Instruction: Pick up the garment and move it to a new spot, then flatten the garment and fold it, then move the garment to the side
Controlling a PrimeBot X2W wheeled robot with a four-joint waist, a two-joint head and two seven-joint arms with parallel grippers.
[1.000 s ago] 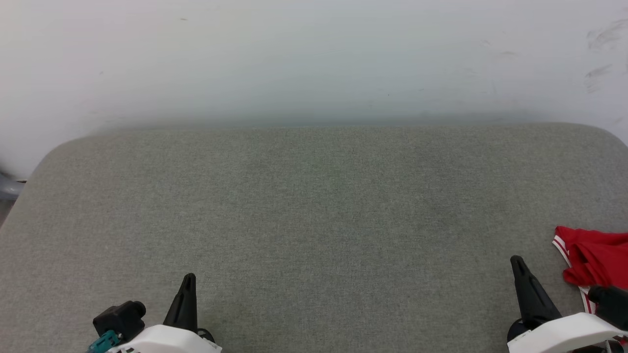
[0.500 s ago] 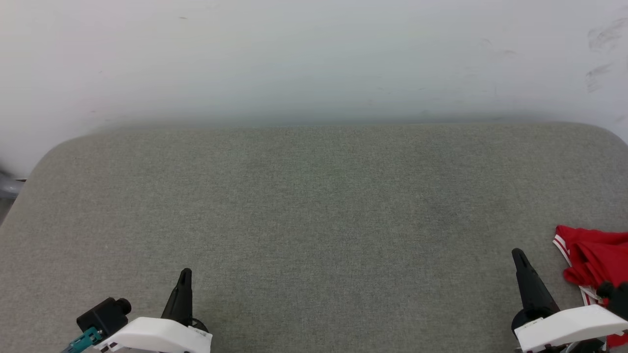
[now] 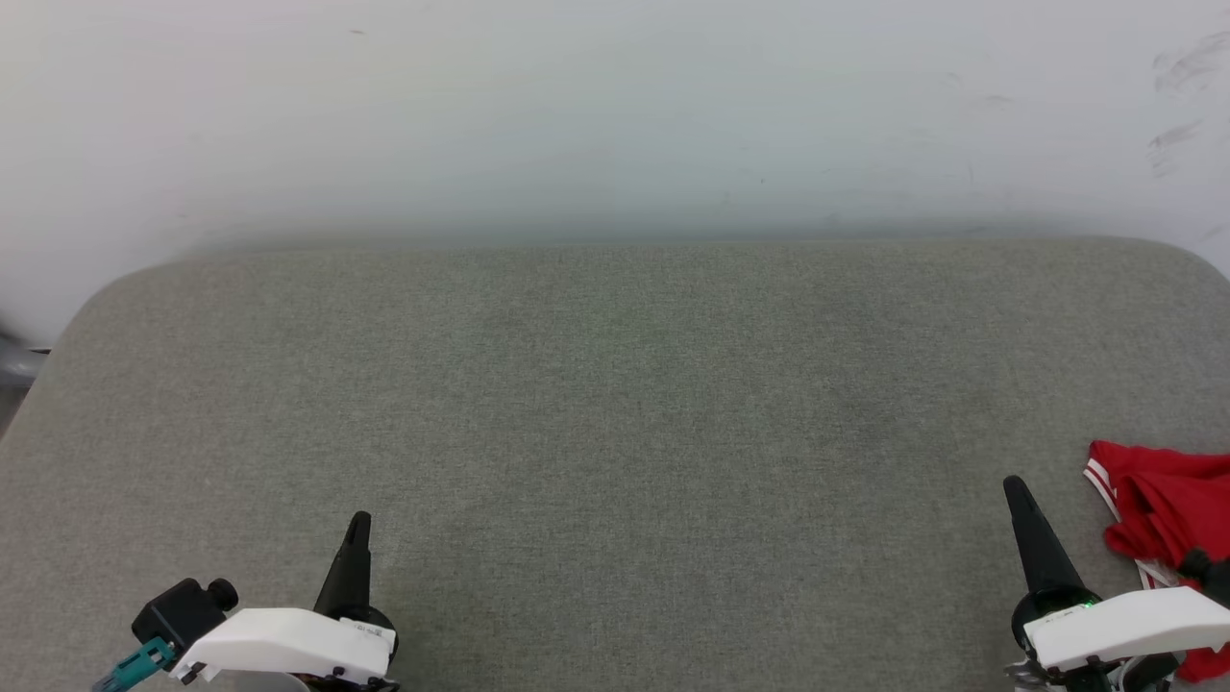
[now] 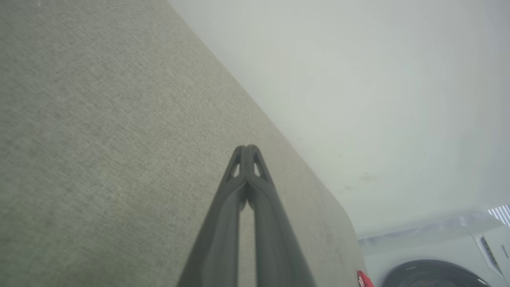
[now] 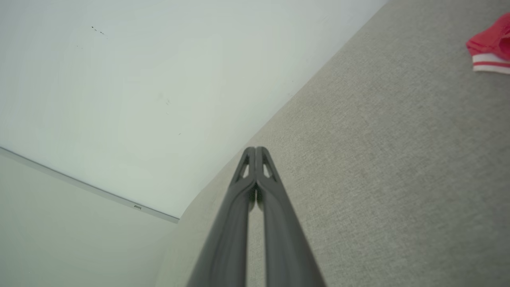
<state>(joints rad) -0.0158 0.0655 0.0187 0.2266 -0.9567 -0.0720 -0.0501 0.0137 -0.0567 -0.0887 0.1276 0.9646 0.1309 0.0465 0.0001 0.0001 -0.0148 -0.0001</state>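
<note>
The garment [image 3: 1168,509] is a crumpled red heap with red-and-white striped trim, lying at the right edge of the grey cushioned surface [image 3: 615,413]; its right part runs out of the head view. A corner of the garment [image 5: 491,46] shows at the upper right of the right wrist view, and a red sliver [image 4: 363,280] at the bottom of the left wrist view. My right gripper [image 3: 1012,485] is shut and empty, just left of the heap and apart from it. My left gripper [image 3: 359,522] is shut and empty near the front left. Both sets of fingers meet tip to tip [image 4: 247,149] [image 5: 255,150].
A pale wall [image 3: 615,115] rises right behind the cushion's far edge. The cushion has rounded corners at far left and far right. A white washing machine [image 4: 446,259] stands beyond the cushion's right end in the left wrist view.
Both gripper tips have crept a little farther from me, and both wrists have moved higher in the picture. The garment lies where it was.
</note>
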